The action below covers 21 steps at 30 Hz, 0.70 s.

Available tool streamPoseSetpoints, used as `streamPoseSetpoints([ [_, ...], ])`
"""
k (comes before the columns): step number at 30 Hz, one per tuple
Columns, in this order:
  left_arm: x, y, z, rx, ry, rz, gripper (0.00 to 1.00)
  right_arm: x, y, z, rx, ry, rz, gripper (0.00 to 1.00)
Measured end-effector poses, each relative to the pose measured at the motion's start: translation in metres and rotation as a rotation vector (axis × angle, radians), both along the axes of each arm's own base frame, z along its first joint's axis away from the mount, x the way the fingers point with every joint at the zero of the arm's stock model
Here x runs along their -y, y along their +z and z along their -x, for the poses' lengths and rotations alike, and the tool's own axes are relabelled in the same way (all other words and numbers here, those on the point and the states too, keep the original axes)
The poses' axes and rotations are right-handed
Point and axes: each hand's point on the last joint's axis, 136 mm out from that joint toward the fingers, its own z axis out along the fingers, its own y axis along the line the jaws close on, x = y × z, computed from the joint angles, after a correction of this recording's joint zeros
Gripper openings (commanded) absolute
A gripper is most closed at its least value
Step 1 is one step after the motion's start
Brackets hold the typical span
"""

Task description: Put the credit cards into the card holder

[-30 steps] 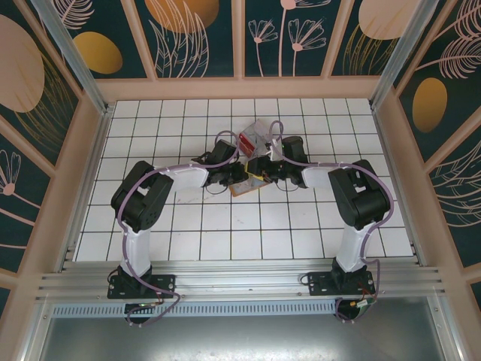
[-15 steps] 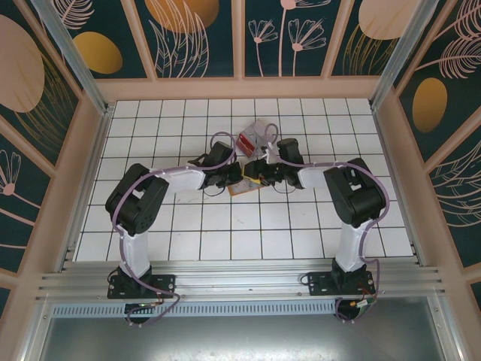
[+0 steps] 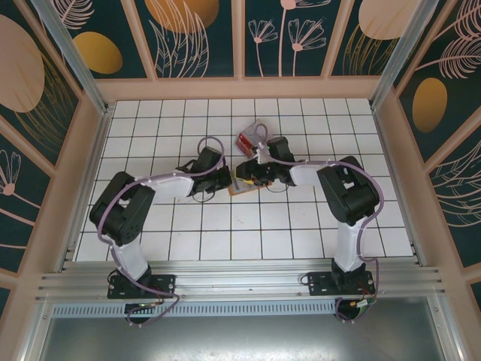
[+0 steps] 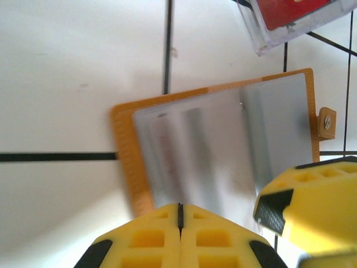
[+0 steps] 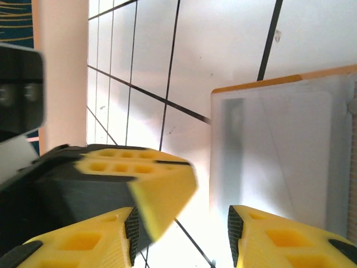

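White tiles with dark grout lines make up the tabletop (image 3: 188, 226), walled in by panels painted with leaves, and the two arms meet at its middle. The left claw (image 4: 179, 211) has its yellow fingers pressed together right at the near edge of the card holder (image 4: 223, 134). Whether a sliver of lining is nipped between them cannot be told. The right claw (image 5: 181, 234) is spread, its fingers apart over the holder's edge with nothing between them. The holder lies open and flat on the tabletop, an orange rim around grey pockets. In the left wrist view a faint reddish tint shows through one pocket, perhaps a card already seated, though that is uncertain. Just beyond the holder stands a clear plastic box (image 4: 301, 26) with a red card (image 4: 290, 11) inside it. On that showing the task is partway at best: at least this card is left to be drawn out and slid into a pocket.
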Motion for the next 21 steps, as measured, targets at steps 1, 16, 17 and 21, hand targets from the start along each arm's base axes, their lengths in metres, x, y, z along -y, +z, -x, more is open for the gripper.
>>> streamPoseSetpoints([
  [1, -0.008, 0.004, 0.002, 0.006, 0.017, -0.004, 0.01, 0.001, -0.002, 0.001, -0.004, 0.000, 0.007, 0.48],
  [16, -0.025, 0.047, -0.048, 0.105, 0.078, 0.017, 0.35, 0.071, 0.081, -0.107, 0.352, -0.215, 0.260, 0.50],
  [17, -0.021, 0.050, -0.054, 0.112, 0.071, 0.022, 0.35, 0.079, 0.086, -0.115, 0.374, -0.235, 0.284, 0.50],
  [21, -0.003, 0.054, -0.077, 0.127, 0.046, 0.048, 0.37, 0.107, 0.099, -0.139, 0.432, -0.299, 0.369, 0.51],
])
